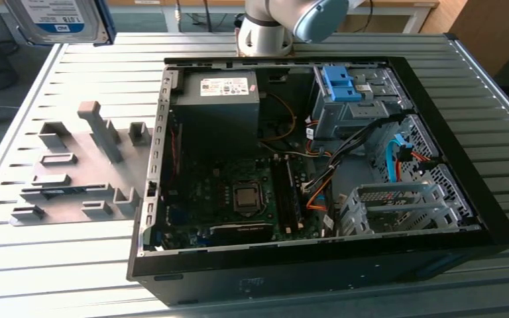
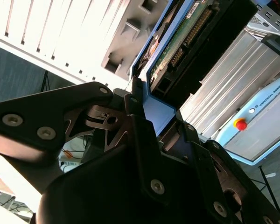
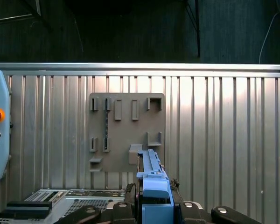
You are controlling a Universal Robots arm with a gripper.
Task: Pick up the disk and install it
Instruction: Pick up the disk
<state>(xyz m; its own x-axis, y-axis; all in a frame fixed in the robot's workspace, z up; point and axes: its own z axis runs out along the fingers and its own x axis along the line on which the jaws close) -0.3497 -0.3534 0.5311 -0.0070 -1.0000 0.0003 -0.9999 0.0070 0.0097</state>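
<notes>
The disk point(image 1: 58, 18), silver metal with a white-and-blue label and a blue plastic frame, hangs high above the table's far corner on the exterior view's left. In the second wrist view the disk point(image 2: 186, 42) shows its green circuit board and connectors, and my gripper point(image 2: 158, 116) is shut on the blue frame at its end. In the first wrist view the disk point(image 3: 151, 182) stands edge-on between the black fingers point(image 3: 130, 200), above the grey fixture plate point(image 3: 126, 133).
An open computer case point(image 1: 153, 199) lies on the slatted metal table, with a dark grey power supply point(image 1: 219, 106), a blue clip point(image 1: 343, 83) on the drive cage and a metal bay point(image 1: 396, 205). The grey fixture plate point(image 1: 77, 172) sits beside it. The arm's base point(image 1: 264, 33) stands behind.
</notes>
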